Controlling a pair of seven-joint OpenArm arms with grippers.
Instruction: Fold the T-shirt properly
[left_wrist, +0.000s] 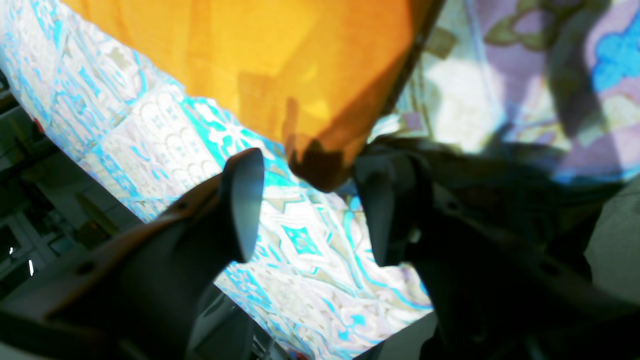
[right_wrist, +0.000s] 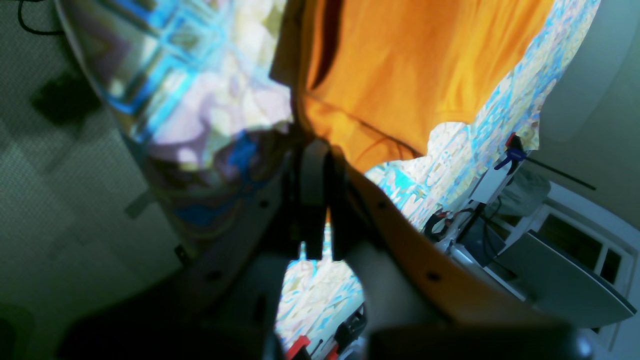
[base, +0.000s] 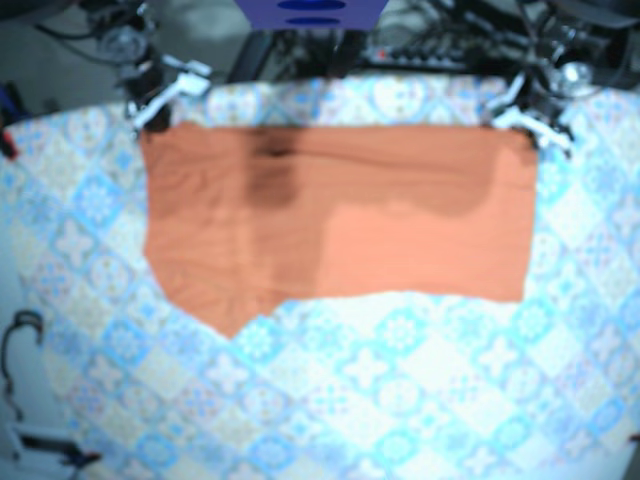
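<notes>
So the orange T-shirt (base: 340, 220) is lying across the far half of the table, flat on the blue patterned tablecloth (base: 400, 400). From above it looks like a wide band with a straight far edge. The near edge runs level on the base view's right, then drops to a point on its left. That view is pretty blurry, but some patches read darker than others, so there seems to be more than one layer. Each arm sits at a far corner. The right gripper (base: 165, 95) is at the corner on the view's left and the left gripper (base: 525, 118) is at the one on the view's right. On the left wrist cam the jaws are partly open, and the shirt's corner (left_wrist: 320, 165) pokes down into the gap between the two dark fingers (left_wrist: 245, 200). I can't see either one pressing on it. On the right wrist cam the jaws are almost together, with the fabric edge running right into the tips and a thin sliver of orange showing between them, so it looks pinched there. A red and blue clamp (right_wrist: 512, 152) sits at the cloth's edge in that same view.
</notes>
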